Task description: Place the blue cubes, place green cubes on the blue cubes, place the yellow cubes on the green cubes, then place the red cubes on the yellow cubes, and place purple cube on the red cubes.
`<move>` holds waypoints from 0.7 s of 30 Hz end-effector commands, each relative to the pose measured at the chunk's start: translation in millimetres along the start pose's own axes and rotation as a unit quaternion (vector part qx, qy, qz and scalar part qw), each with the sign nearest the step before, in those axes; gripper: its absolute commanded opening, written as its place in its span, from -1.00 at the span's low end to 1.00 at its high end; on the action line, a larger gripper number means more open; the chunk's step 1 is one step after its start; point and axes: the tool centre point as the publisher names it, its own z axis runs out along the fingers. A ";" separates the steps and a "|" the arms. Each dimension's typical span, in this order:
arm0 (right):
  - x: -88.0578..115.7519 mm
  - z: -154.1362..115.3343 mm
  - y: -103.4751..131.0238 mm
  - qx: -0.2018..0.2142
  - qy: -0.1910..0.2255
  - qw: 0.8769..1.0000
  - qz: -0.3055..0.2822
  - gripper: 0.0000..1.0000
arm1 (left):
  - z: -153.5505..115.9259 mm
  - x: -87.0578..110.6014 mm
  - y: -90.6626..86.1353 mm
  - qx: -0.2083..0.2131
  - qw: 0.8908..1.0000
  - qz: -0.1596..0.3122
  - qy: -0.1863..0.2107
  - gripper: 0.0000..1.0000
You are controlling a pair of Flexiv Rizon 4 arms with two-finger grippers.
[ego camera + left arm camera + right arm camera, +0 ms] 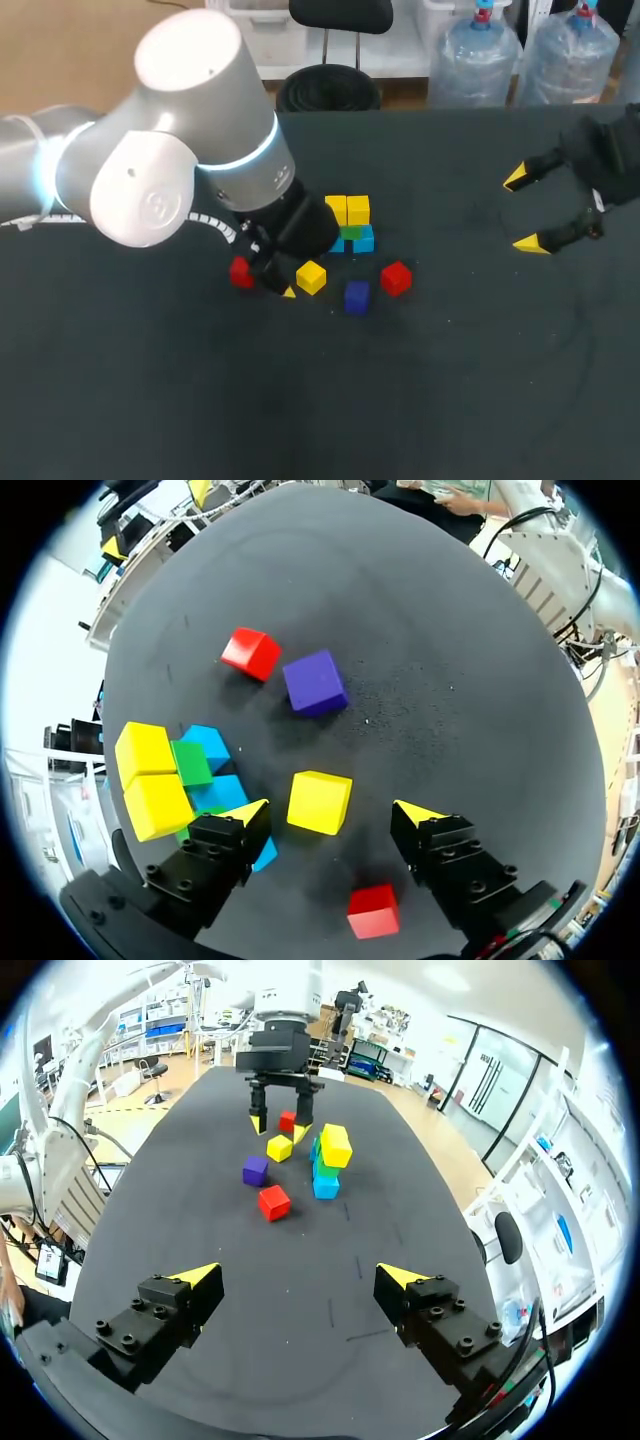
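Note:
A stack stands mid-table with two yellow cubes (pixel 347 209) on green (pixel 351 232) and light blue cubes (pixel 362 242). In the left wrist view it shows beside one finger as yellow (pixel 150 780), green (pixel 191 763) and blue (pixel 208 745). My left gripper (pixel 278 275) (pixel 331 811) is open above a loose yellow cube (pixel 311 277) (pixel 319 802). One red cube (pixel 241 272) (pixel 374 911) lies under that gripper. Another red cube (pixel 396 278) (pixel 251 653) and the purple cube (pixel 357 296) (pixel 315 682) lie ahead of it. My right gripper (pixel 530 210) (pixel 300 1277) is open and holds nothing, far right of the cubes.
The black table (pixel 150 400) stretches wide around the cluster of cubes. My left arm's big grey elbow (pixel 180 130) hangs over the table's left part and hides some of it. In the right wrist view the cubes and my left gripper (pixel 278 1120) are far ahead.

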 end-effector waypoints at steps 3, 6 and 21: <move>0.5 1.3 -1.1 -0.001 -0.001 1.000 0.000 1.00 | 5.4 0.6 2.2 0.004 1.000 0.000 0.000 0.56; 0.5 1.3 -1.1 -0.001 -0.001 1.000 0.000 1.00 | 7.6 2.0 2.6 0.006 1.000 0.000 0.000 0.53; 0.5 1.3 -1.1 -0.001 -0.001 1.000 0.000 1.00 | 12.6 8.7 -0.8 0.015 1.000 -0.007 0.005 0.50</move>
